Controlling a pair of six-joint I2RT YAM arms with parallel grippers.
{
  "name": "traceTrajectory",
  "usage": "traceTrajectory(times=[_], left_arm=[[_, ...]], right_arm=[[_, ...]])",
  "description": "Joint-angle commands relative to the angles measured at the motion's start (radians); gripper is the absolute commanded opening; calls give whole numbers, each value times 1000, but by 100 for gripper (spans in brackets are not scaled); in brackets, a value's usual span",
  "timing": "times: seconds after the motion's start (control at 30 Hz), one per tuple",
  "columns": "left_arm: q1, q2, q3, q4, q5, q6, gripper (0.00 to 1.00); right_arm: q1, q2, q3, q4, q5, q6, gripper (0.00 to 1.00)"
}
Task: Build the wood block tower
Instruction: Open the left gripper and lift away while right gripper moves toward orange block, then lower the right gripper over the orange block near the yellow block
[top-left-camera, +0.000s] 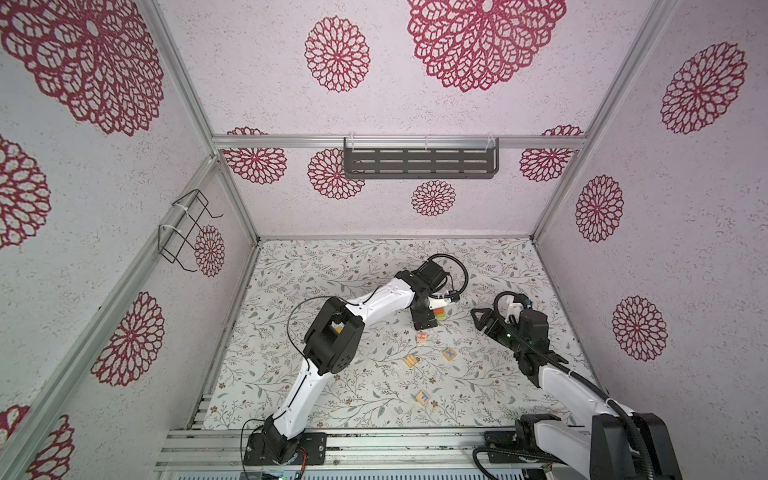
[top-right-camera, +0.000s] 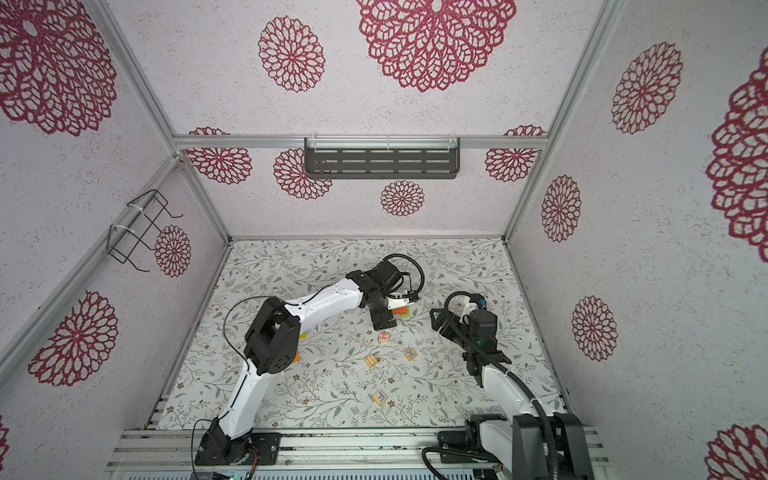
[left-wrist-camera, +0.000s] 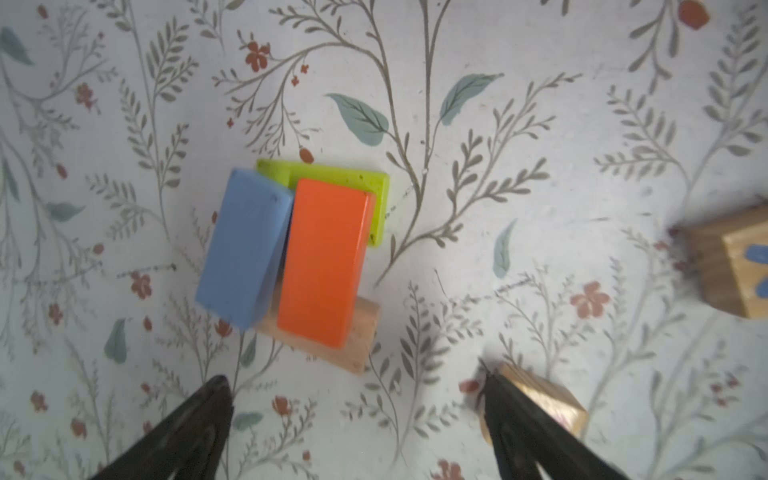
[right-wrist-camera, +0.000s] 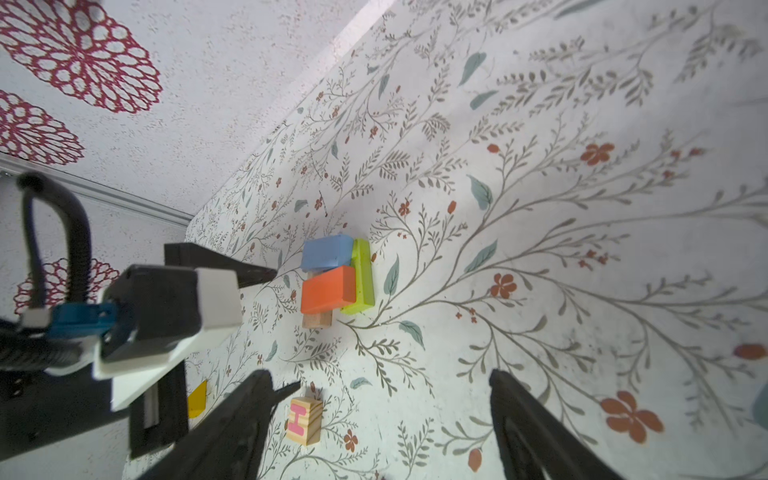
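Note:
The tower (left-wrist-camera: 322, 262) is a low stack: a blue bar (left-wrist-camera: 245, 245) and an orange bar (left-wrist-camera: 328, 232) lie side by side across a lime bar (left-wrist-camera: 353, 183) and a tan bar (left-wrist-camera: 359, 345). It shows in both top views (top-left-camera: 439, 311) (top-right-camera: 401, 311) and in the right wrist view (right-wrist-camera: 332, 282). My left gripper (left-wrist-camera: 355, 382) hangs open just above the tower and holds nothing. Right of the tower, my right gripper (right-wrist-camera: 382, 378) (top-left-camera: 482, 322) is open and empty over the mat.
Loose wood blocks lie nearer the front: a cube with a pink letter (top-left-camera: 422, 337) (right-wrist-camera: 305, 419), a cube with a blue letter (top-left-camera: 449, 354) (left-wrist-camera: 731, 266), tan bars (top-left-camera: 411, 362) and another letter cube (top-left-camera: 423, 398). A yellow block (right-wrist-camera: 197, 399) lies under the left arm's elbow (top-left-camera: 332, 336).

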Motion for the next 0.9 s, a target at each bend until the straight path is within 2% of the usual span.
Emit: traceTrajectory(times=[0.0,0.23,0.33,0.37,0.5,0.7,0.87], left_arm=[[-15,-173,-104,131,-27,-47,97],[-25,-426,-331,234,-146,-196,97],[-41,-550,-463,330,-244,-286,97],[-45,-590,-505,365,-309,-319,97],[-45,-725,-596,354,-470,-486,97],[-33,-918,-718,295,-599,-775,97],[7,-1091,-821,257,-623,-946,97]], right_arm=[[-3,-57,60,-131,24,-61,82],[40,-103,142,-303,19,-107,81],[116,-83,189,-359,53,-122,80],[154,-72,210,-374,76,-124,80],[295,-11,293,-420,150,-124,78],[459,135,450,-499,235,-129,74],[595,280,582,-549,304,-139,74]])
